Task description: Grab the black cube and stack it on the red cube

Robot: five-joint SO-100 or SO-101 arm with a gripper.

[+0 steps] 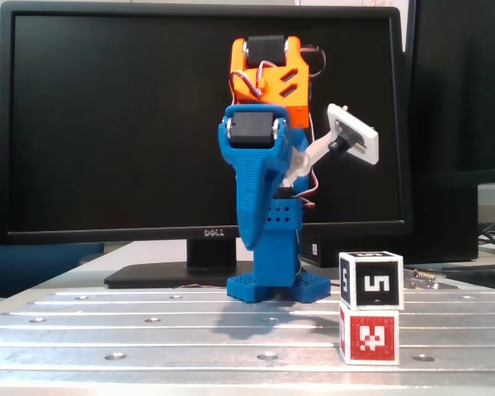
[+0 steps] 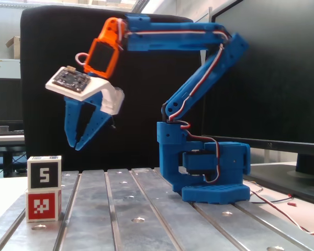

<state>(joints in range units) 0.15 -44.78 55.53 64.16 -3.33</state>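
The black cube [image 1: 371, 280] with a white "5" sits squarely on top of the red cube [image 1: 370, 335] at the front right of the metal table. In the other fixed view the black cube [image 2: 44, 172] on the red cube [image 2: 43, 205] stands at the far left. My gripper [image 2: 76, 146] hangs in the air above and slightly right of the stack, clear of it. Its blue fingers [image 2: 70, 123] point down, the tips meet, and nothing is between them. In the front fixed view the gripper [image 1: 249, 239] hangs left of the stack.
The blue arm base [image 2: 212, 175] is bolted on the slotted aluminium table [image 2: 146, 209]. A Dell monitor [image 1: 107, 124] stands behind the arm. Cables [image 2: 282, 206] lie at the right of the base. A small metal part [image 1: 421, 278] lies behind the stack.
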